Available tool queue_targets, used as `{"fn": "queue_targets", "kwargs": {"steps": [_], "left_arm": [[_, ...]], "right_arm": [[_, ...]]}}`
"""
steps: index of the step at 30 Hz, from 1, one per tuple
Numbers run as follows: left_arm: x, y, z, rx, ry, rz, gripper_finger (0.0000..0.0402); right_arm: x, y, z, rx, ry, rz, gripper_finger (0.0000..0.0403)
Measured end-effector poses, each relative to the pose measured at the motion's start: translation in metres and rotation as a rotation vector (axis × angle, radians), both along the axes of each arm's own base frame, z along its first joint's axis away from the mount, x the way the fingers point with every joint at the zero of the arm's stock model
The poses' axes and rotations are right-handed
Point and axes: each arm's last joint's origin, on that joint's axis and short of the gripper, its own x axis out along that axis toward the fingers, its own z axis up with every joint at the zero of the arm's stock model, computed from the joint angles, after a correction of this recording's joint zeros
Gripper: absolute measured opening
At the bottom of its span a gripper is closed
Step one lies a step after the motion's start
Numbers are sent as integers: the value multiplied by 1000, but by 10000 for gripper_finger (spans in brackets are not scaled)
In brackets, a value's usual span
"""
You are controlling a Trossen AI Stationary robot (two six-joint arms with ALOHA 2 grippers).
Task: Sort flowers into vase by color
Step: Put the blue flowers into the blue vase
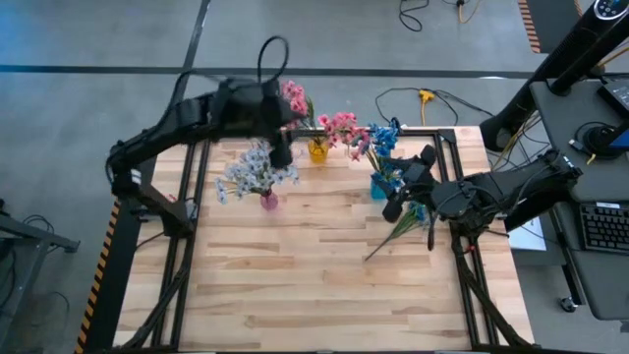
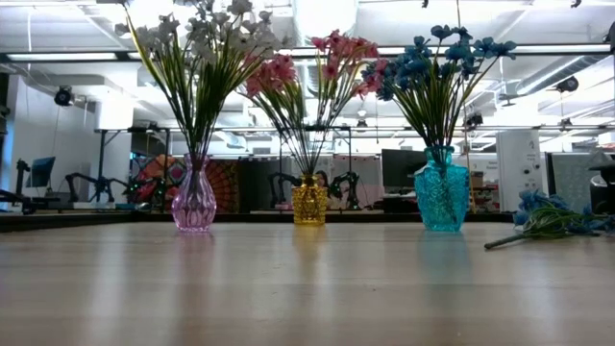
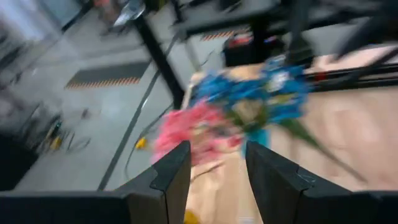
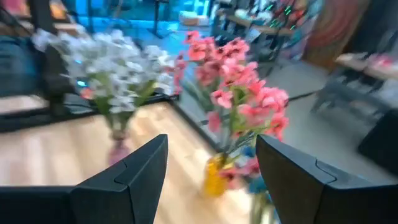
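3 vases stood in a row along the far side of the wooden table (image 1: 324, 275), each holding artificial sprigs of 1 colour. The pink vase (image 2: 194, 202) carried the white-lavender flowers (image 2: 197, 43) — thin green stems fanning up to small pale blossoms. The yellow vase (image 2: 309, 201) carried the pink flowers (image 2: 317, 62), and the teal vase (image 2: 441, 197) the blue flowers (image 2: 437, 58), whose bright clustered heads topped long stems.

The left gripper (image 1: 282, 154) hung above the table between the pink vase just to its left and the yellow vase just to its right; in the left wrist view its fingers (image 3: 171, 177) stood moderately apart with nothing between them, the pink and blue blossoms showing beyond the gap.

The right gripper (image 1: 393, 208) hovered close beside the teal vase, its fingers (image 4: 134, 177) partly open and empty, facing the white-lavender and pink bunches across the table.

1 loose blue sprig (image 2: 548, 219) lay flat on the table just below the right gripper — blossoms near the right arm, green stem pointing toward the table's middle.
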Motion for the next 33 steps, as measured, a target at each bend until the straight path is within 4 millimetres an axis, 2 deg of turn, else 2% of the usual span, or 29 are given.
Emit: {"fn": "queue_targets", "kwargs": {"steps": [3,7,10,14,18,22,29,33], "left_arm": [[-9,-32,-4,20,1,-65,138],[-21,-72,-32,79,-21,-51,138],[-42,-102,-53,65,-83,-109,138],[-68,-129,-76,39,-194,-131,138],[-91,-141,-91,77,-258,-97,138],[-103,-148,-101,58,-278,-125,138],[-102,-155,-119,40,-249,-147,138],[-96,-162,-134,28,-212,-151,138]], "right_arm": [[-4,8,6,102,11,102,237],[-5,21,10,249,84,319,237],[-5,34,-1,349,244,479,237],[-4,51,-26,474,489,489,233],[-5,64,-56,554,724,355,228],[0,77,-85,520,919,224,229],[27,91,-134,275,1163,200,230],[40,97,-159,207,1281,210,230]]}}
